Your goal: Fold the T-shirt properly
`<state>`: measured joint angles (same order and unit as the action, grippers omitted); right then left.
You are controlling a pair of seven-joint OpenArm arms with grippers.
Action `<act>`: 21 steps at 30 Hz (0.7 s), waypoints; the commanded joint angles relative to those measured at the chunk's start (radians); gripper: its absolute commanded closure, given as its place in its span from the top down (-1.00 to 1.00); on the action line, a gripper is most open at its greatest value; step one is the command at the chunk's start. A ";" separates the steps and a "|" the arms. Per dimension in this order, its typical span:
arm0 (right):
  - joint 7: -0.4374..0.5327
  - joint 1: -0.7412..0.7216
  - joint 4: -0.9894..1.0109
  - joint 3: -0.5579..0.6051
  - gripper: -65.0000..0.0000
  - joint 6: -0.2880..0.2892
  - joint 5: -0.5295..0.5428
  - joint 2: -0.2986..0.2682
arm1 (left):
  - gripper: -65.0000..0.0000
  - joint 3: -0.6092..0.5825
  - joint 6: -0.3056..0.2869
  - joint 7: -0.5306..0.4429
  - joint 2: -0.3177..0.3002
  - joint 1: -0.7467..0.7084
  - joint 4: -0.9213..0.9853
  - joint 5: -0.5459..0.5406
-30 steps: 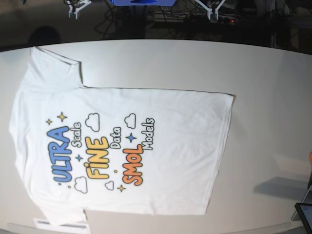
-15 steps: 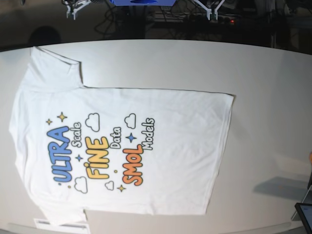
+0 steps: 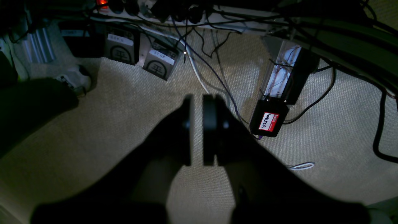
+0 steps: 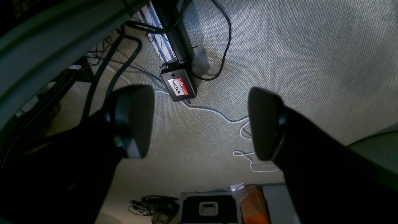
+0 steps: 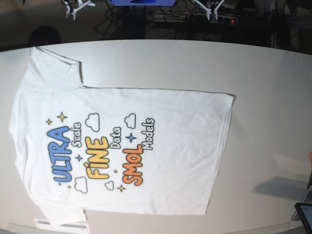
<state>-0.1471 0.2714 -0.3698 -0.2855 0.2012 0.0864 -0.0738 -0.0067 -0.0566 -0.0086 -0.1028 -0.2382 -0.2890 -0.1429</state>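
T-shirt (image 5: 122,146) laid flat, print up, on table (image 5: 263,97); no fold begun. Left claw (image 3: 196,130) nearly closed, empty; right claw (image 4: 199,121) wide open, both over carpet. Next: claws brought to shirt edge.

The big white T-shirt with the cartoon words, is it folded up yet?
No, spread flat. The big white cotton T-shirt lies open on the white table, print up, one sleeve and the hem showing, no fold.
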 commanded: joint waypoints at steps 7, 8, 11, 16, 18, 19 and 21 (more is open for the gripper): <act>0.004 0.007 -0.007 -0.002 0.42 0.004 0.000 -0.004 | -0.80 0.000 0.002 -0.003 -0.005 -0.062 -0.126 -0.001; 0.004 0.007 -0.007 -0.002 0.42 0.004 0.000 -0.004 | -0.71 0.000 0.002 -0.001 -0.005 -0.074 -0.149 -0.001; -0.003 0.004 -0.007 -0.002 0.42 0.004 0.000 -0.005 | -0.27 0.000 0.002 -0.001 -0.005 -0.079 -0.157 -0.001; -0.003 -0.013 -0.002 0.033 0.41 0.005 -0.003 -0.005 | -0.23 -0.092 0.002 0.068 -0.005 -0.060 -0.157 -0.004; -0.003 -0.013 -0.002 0.105 0.39 0.005 -0.003 -0.005 | -0.24 -0.148 0.002 0.074 -0.004 -0.051 -0.154 -0.010; -0.003 -0.013 -0.002 0.142 0.36 0.005 -0.001 -0.005 | -0.25 -0.164 0.002 0.074 -0.002 -0.048 -0.143 -0.010; -0.003 -0.013 -0.002 0.190 0.08 0.004 0.000 -0.002 | -0.45 -0.180 0.004 0.074 0.010 -0.040 -0.112 -0.010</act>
<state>-0.1474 0.2497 -0.3702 -0.0944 0.2016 0.0868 -0.0715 -0.1864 -0.0566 0.0586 -0.0883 -0.2630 -0.4038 -0.1562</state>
